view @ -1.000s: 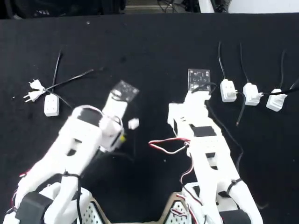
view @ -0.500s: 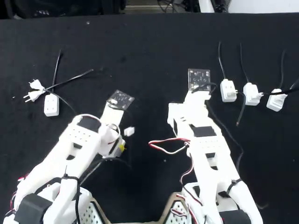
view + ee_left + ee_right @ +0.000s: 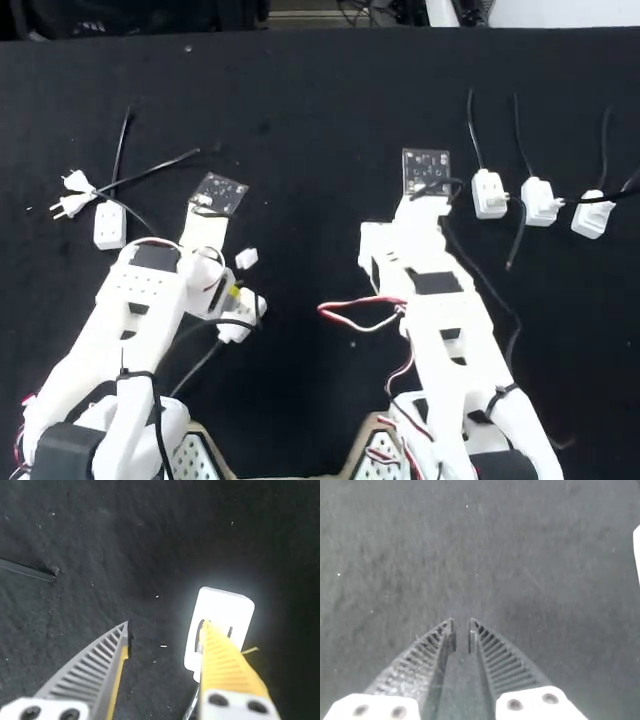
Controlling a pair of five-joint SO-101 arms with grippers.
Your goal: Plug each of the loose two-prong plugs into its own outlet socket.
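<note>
The jaws of the left gripper [image 3: 165,627] stand wide apart with nothing between them. The yellow one's tip overlaps a white two-slot block [image 3: 222,617] at centre right; whether they touch is unclear.

The right gripper [image 3: 461,625] is almost closed on nothing, above the bare black desk [image 3: 480,540].

From above, two loose plugs [image 3: 76,183] lie at the far left just above an outlet socket [image 3: 110,226]. Three corded sockets [image 3: 488,194] sit in a row at the right.
</note>
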